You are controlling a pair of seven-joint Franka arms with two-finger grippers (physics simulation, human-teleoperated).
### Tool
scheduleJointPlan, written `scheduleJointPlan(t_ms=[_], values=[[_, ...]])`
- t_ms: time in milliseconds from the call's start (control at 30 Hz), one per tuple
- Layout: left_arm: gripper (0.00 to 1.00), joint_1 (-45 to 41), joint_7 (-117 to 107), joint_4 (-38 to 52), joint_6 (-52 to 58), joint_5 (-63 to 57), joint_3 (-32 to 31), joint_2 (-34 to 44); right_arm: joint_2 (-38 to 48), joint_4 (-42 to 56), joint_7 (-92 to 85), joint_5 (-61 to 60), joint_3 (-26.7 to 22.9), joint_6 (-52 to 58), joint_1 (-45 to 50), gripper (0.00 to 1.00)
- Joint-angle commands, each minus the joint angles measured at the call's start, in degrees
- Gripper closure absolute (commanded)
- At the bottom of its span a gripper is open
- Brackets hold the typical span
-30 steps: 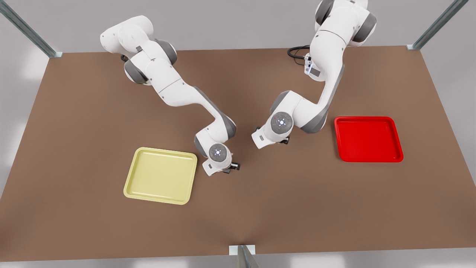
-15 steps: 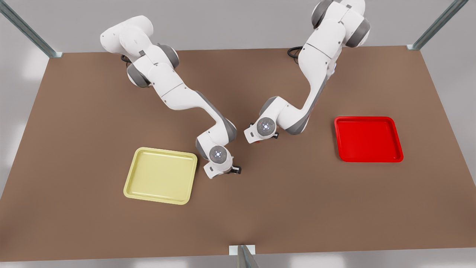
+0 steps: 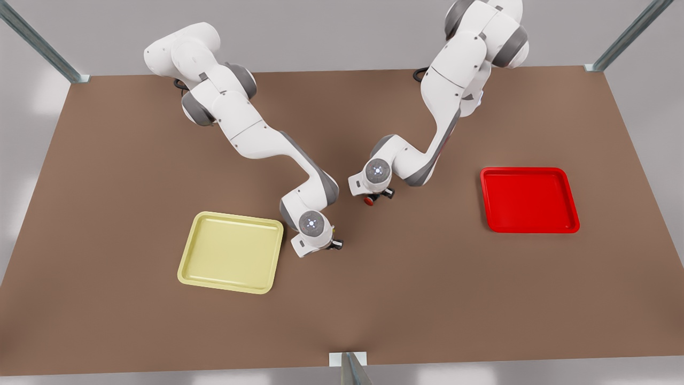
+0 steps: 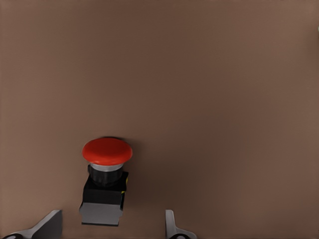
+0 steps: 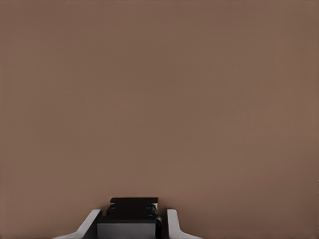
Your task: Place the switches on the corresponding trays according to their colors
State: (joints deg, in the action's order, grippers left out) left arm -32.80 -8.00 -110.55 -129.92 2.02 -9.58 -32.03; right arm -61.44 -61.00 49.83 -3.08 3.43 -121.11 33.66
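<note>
Left gripper spread wide; right gripper clamped.

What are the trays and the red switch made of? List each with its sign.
Yellow tray and red tray: likely moulded plastic, even colour, rounded rims, soft sheen. Red switch, before the open left gripper: glossy plastic-looking cap, metallic-looking collar, matt black body. Right gripper sits beside the yellow tray.

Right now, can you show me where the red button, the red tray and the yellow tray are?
red switch (image 4: pixel 107 151), left wrist view, on its round red cap.
red tray (image 3: pixel 529 200), front view, on its bare floor.
yellow tray (image 3: pixel 231 251), front view, on its bare floor.
</note>
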Motion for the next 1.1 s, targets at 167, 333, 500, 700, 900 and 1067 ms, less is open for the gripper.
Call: scheduleJointPlan(t_ms=[167,333,500,700,900,1067], values=[[0.01,1.5,1.3,-5.2,-6.0,-0.9,-0.1,2.4,0.1,0.0,0.0,0.0,0.0,0.1,0.0,0.45],[0.00,1.9,-0.5,-5.5,-5.7,-0.4,-1.9,2.8,0.0,0.0,-0.2,0.0,-0.1,0.1,0.0,0.45],[0.01,2.1,0.6,-5.9,-5.3,-0.4,-2.6,2.5,0.0,-0.1,-0.4,0.1,-0.2,0.1,0.0,0.45],[0.01,1.9,0.6,-7.1,-2.4,-0.9,-2.5,3.6,0.1,-0.1,-1.4,0.1,-0.1,0.2,0.0,0.48],[0.01,1.9,1.8,-4.5,-3.3,-1.8,-2.6,1.2,1.1,-0.1,-1.5,-0.1,0.0,0.4,-1.1,0.48],[0.03,2.3,2.6,-4.2,-4.4,-1.8,-2.6,0.0,12.6,-10.1,-7.2,-0.1,0.4,2.5,-15.9,0.48]])
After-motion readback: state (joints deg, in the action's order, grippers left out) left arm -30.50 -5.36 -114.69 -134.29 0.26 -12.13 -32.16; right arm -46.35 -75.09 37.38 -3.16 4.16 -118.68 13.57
